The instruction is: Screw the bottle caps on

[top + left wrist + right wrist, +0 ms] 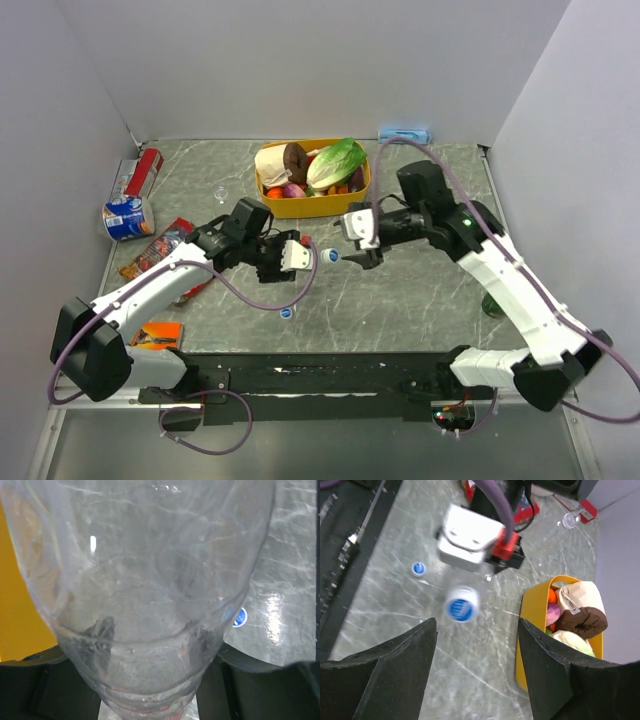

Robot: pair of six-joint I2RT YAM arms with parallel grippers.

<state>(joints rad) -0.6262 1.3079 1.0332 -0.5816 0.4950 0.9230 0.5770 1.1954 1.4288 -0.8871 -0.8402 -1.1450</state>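
Right wrist view, item one: bottle cap, blue with a pale rim, seen end-on just ahead of the right gripper, whose jaws are spread wide with nothing between them. Item two: clear bottle, held sideways above the table and clamped at its body by the left gripper. The cap is judged to be seated on its neck, though the neck is too blurred for the threads to be read. Item three: loose cap, lying flat on the table nearer the arm bases, well apart from both grippers. Item four: yellow tub, filled with food, near the bottle on its far side. Risks noted: the cap may be only partly threaded and could be shed from the sideways neck if the bottle is tilted or jolted. A grip taken off-centre could cross the threads or push the bottle through the left jaws. The thin wall could be buckled by a tighter clamp. A dropped cap could be sent rolling toward the tub or the table edge.
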